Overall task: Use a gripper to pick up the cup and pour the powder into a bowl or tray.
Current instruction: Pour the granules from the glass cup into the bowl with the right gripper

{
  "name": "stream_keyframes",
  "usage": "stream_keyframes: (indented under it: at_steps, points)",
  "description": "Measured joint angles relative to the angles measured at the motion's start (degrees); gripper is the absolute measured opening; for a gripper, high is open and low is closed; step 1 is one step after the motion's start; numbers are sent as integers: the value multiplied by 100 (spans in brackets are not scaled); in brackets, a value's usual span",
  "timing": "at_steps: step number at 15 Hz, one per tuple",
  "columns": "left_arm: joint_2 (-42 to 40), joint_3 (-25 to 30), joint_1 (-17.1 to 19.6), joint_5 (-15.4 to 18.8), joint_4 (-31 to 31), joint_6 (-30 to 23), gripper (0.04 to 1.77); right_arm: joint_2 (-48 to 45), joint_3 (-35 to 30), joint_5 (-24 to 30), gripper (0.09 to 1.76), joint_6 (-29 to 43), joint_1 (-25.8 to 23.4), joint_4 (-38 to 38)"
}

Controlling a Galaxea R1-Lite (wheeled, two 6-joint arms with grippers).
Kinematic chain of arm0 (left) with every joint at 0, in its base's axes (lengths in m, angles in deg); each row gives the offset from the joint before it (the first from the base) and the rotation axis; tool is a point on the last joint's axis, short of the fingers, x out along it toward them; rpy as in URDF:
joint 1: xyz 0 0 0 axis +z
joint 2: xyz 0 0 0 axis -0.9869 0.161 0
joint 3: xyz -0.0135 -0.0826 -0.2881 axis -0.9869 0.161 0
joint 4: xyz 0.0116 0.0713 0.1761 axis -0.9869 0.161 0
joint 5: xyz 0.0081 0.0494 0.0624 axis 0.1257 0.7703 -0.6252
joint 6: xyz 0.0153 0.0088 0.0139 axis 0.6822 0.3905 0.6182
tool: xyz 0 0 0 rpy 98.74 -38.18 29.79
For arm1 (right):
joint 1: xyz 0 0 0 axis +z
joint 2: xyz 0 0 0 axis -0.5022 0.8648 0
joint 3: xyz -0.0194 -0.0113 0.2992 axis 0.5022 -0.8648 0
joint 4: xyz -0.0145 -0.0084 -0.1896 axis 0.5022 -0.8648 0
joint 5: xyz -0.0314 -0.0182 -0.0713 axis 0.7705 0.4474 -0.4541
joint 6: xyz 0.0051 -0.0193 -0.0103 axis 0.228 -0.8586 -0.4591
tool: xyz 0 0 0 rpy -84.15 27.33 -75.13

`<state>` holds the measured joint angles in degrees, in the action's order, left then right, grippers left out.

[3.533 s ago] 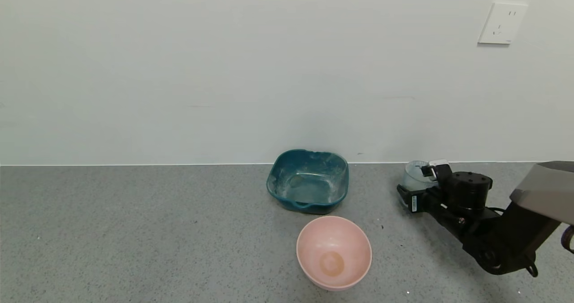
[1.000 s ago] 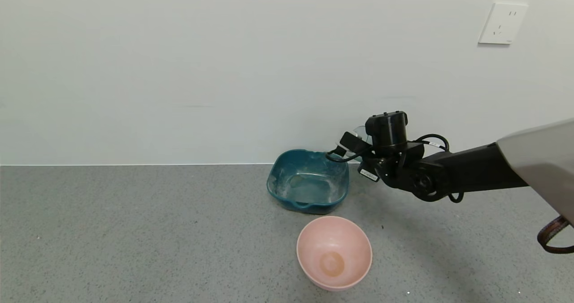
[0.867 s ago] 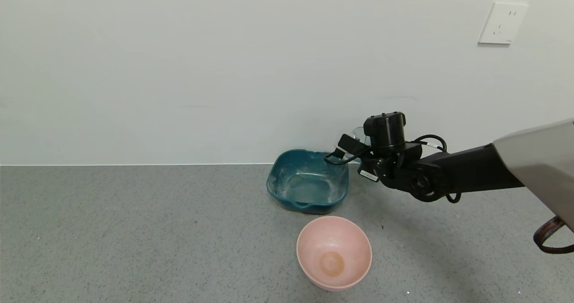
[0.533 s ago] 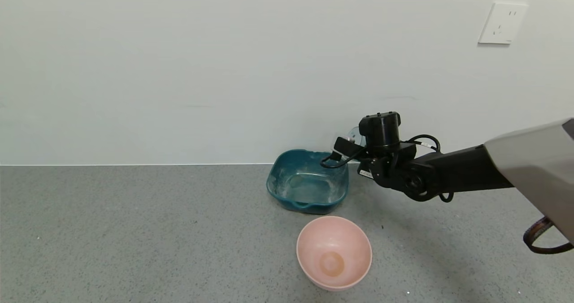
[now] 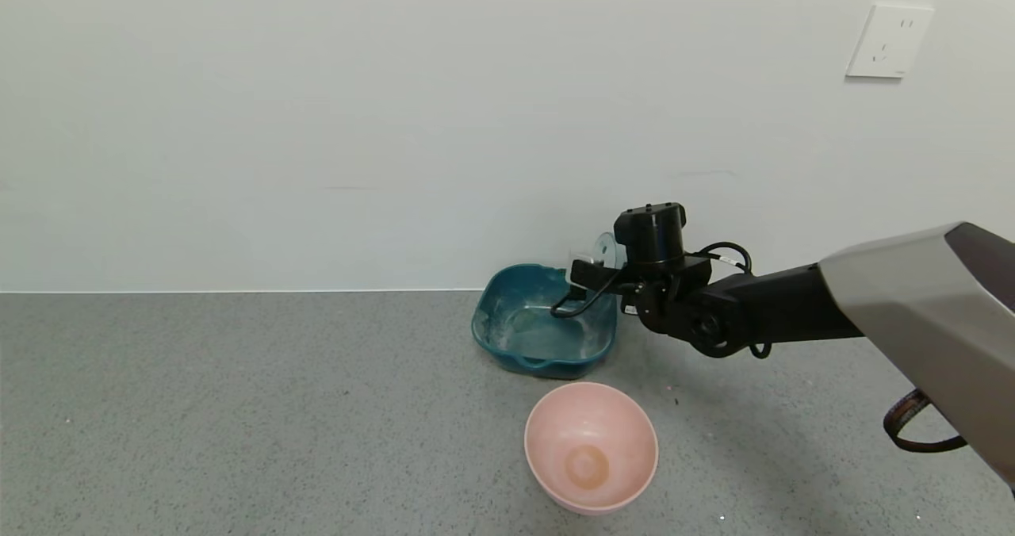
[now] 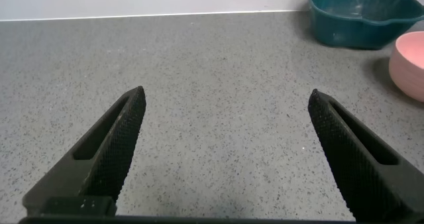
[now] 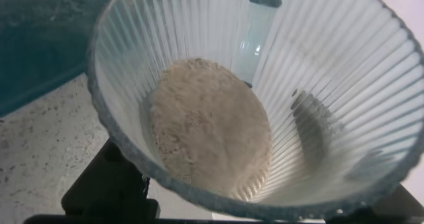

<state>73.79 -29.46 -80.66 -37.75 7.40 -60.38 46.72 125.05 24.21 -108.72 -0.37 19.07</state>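
Head view, near to far: pink bowl (image 5: pixel 591 447) sits closest on the grey counter (image 5: pixel 238 409), the teal tray (image 5: pixel 545 319) just behind it. Your right gripper (image 5: pixel 588 270) hangs over the tray's right rim, fingers clamped on the ribbed cup (image 7: pixel 252 98), which is raised and tilted. Powder (image 7: pixel 209 128) is heaped inside the cup. Your left gripper (image 6: pixel 225 154) is parked well above bare counter, fingers spread wide, holding nothing.
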Motion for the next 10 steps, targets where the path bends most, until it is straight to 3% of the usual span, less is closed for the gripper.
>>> stream_keyframes:
  at_steps: [10]
  points:
    - [0,0,2,-2,0,0,176,308,318,-358,137,-1174,116,11]
